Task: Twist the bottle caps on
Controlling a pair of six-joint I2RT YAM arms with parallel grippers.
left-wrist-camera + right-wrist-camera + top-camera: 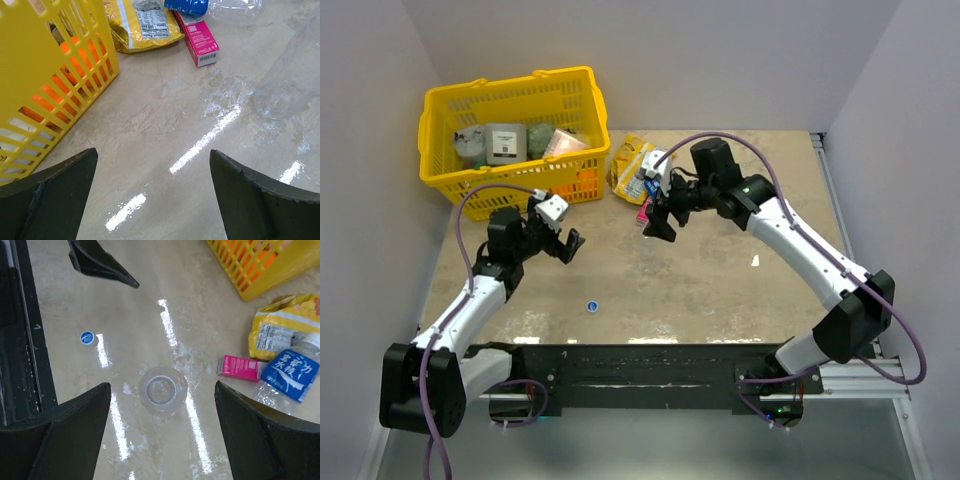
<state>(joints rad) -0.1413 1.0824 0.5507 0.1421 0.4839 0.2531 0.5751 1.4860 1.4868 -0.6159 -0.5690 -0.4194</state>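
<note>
A clear bottle [162, 389] stands upright on the table with its mouth uncapped, seen from straight above. My right gripper [162, 386] hangs open over it, one finger on each side, touching nothing. The same bottle [290, 80] shows as a blurred clear shape at the right of the left wrist view. A blue cap [592, 306] lies alone near the table's front edge, and it also shows as the blue cap [87, 337] left of the bottle. A bottle with a dark blue label [290, 375] lies on its side. My left gripper [153, 151] is open and empty beside the basket.
A yellow basket [440, 130] holding several items fills the back left. A yellow snack packet [632, 160] and a pink box [239, 367] lie by the blue-labelled bottle. A small whitish piece [754, 261] sits right of centre.
</note>
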